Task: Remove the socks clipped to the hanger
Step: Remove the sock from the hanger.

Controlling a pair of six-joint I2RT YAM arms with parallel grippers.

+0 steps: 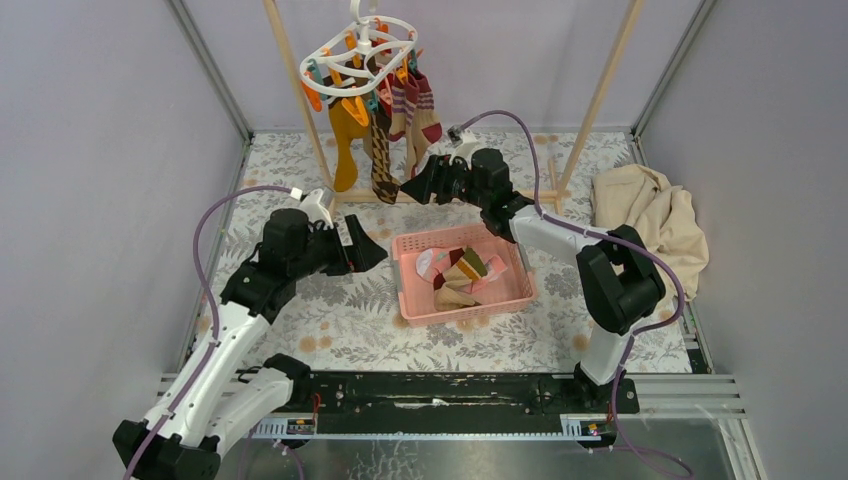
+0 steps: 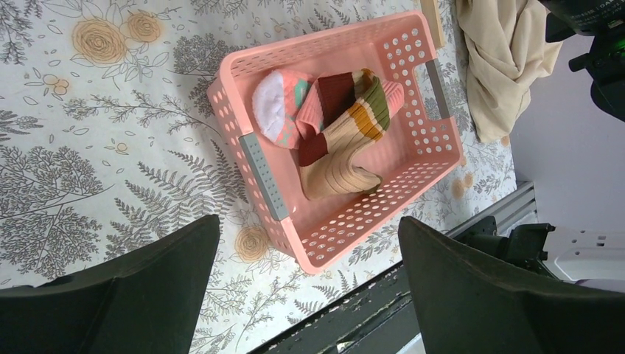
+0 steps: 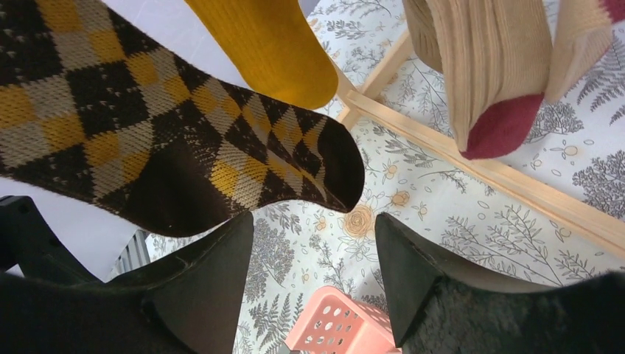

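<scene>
Hanger (image 1: 362, 45) hangs from wooden rack (image 1: 600, 90) at 12 o'clock of the table (image 1: 300, 320), white ring w/ coloured clips. Socks (image 1: 385, 125) still clipped under it: mustard sock (image 1: 346, 140) at 9 o'clock of the bunch, argyle sock (image 1: 382, 160) in the middle and hanging lowest, ribbed beige socks w/ maroon toes (image 1: 425, 120) at 3 o'clock.

R pincer (image 1: 408, 190) sits just below the bunch, at the argyle sock's toe. R wrist view: pincer (image 3: 313, 221) released, fingers apart, bare table showing btwn them. Argyle toe (image 3: 147, 147) lies over the tip of the finger at 9 o'clock, not clamped. Mustard toe (image 3: 273, 51) at 12 o'clock, maroon toe (image 3: 501, 125) at 2 o'clock, rack's base rail (image 3: 479, 162) beneath.

L pincer (image 1: 372, 250) also released, fingers wide, nothing in it. It hangs just at 9 o'clock of the pink basket (image 1: 398, 275), apart from it. L wrist view: pincer (image 2: 309, 228) looks down on basket (image 2: 346, 221), mid-table, holding loose socks (image 2: 339, 140): pink/white, striped, ribbed beige.

Beige cloth (image 1: 650, 215) bunched at 3 o'clock of the table, well apart from hanger.
</scene>
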